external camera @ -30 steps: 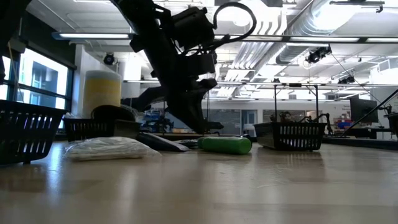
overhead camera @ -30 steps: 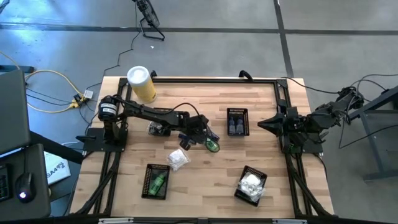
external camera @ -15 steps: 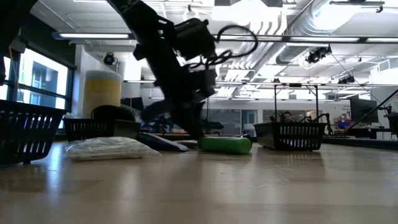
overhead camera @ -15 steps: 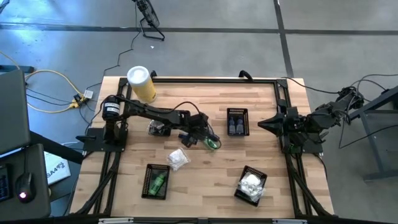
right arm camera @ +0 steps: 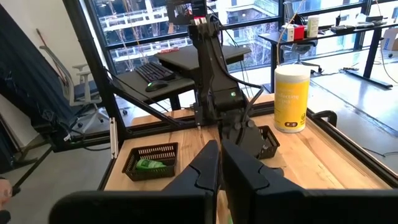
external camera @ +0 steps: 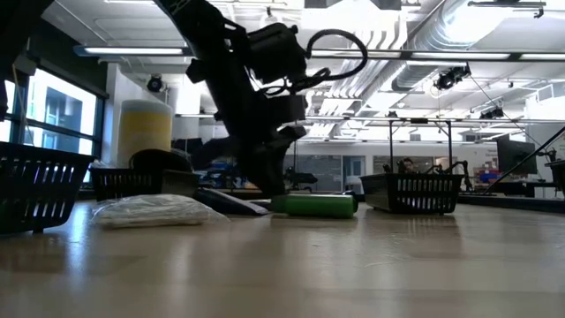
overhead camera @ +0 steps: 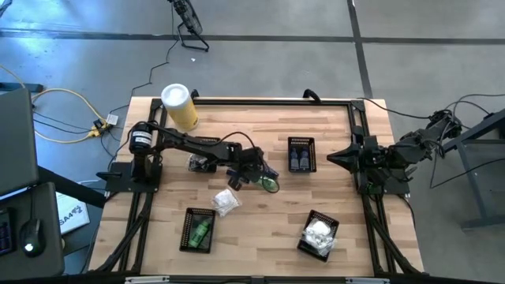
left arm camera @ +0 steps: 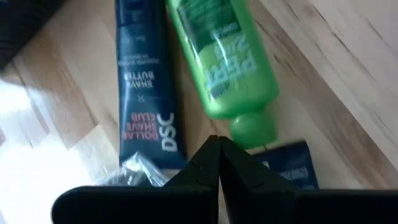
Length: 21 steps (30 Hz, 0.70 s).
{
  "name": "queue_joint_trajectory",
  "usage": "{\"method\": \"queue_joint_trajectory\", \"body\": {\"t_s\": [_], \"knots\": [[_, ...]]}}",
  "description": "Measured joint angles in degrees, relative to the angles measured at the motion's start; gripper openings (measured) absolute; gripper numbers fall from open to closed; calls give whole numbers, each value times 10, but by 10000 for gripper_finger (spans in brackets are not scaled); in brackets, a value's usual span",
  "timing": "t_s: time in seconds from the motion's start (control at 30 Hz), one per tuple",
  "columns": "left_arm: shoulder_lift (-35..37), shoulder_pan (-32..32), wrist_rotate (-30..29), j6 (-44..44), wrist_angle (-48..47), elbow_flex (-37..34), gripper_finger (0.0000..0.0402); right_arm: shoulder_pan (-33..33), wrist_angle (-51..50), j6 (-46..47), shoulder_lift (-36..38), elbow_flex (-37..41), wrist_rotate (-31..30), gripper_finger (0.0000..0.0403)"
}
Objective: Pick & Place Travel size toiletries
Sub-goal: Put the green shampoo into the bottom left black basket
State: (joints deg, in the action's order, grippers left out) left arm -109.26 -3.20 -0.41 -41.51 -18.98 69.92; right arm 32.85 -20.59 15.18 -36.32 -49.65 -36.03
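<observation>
You get bright, even overhead light; the ceiling strips (external camera: 221, 51) backlight the arm into silhouette, and the left wrist close-up looks soft with glare.

Robotics lab or test workshop, open-plan.
- Wooden counter (overhead camera: 260, 221) sitting on bare grey concrete floor (overhead camera: 260, 63), black frame rails running along its edges.
- Yellow cable (overhead camera: 59, 106) and dark leads trailing across floor.
- Exposed silver ducts (external camera: 459, 26) and strip lights (external camera: 141, 50) hanging overhead.
- Keyboard (right arm camera: 154, 71) resting on neighbouring desk, office chair (right arm camera: 78, 93) standing by large windows (right arm camera: 149, 25) showing buildings outside.
- More benches with gear standing in background.
</observation>
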Motion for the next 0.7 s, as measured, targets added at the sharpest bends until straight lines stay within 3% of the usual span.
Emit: {"method": "queue_joint_trajectory", "body": {"t_s": [0.3, 0.47, 0.57, 0.7], "knots": [[15, -2, -7, -17, -143, 98, 0, 0, -1, 0, 0, 0, 0, 11], [15, -2, 41, -28, -125, 127, 2, 0, -1, 0, 0, 0, 0, 11], [15, -2, 69, -30, -105, 127, 24, 0, -1, 0, 0, 0, 0, 11], [15, -2, 79, -31, -119, 128, 85, 0, -2, 0, 0, 0, 0, 11]]}}
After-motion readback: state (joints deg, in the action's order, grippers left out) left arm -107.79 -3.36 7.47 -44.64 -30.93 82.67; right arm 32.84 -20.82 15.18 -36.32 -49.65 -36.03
